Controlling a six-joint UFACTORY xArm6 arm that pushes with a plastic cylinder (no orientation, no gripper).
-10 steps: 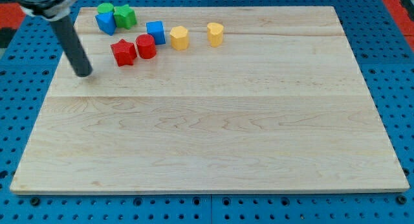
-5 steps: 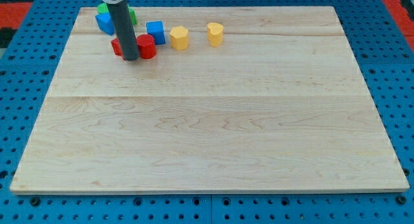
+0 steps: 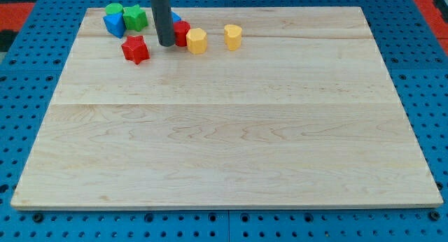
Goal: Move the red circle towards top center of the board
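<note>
The red circle (image 3: 182,33) sits near the view's top left of the wooden board (image 3: 224,130), partly hidden behind my rod. My tip (image 3: 166,43) rests on the board, touching the red circle's left side. The red circle presses against a yellow hexagon block (image 3: 196,40) on its right. A blue block (image 3: 175,18) behind the rod is almost fully hidden. A red star block (image 3: 135,50) lies to the left of my tip, apart from it.
A blue block (image 3: 113,24), a green round block (image 3: 115,9) and a green star block (image 3: 135,18) cluster at the view's top left corner. A second yellow block (image 3: 232,36) lies to the right of the yellow hexagon.
My tip swept from the view's left to the right and up, passed the red star and pushed the red circle up-right against the yellow hexagon. The blue square is now hidden behind the rod.
</note>
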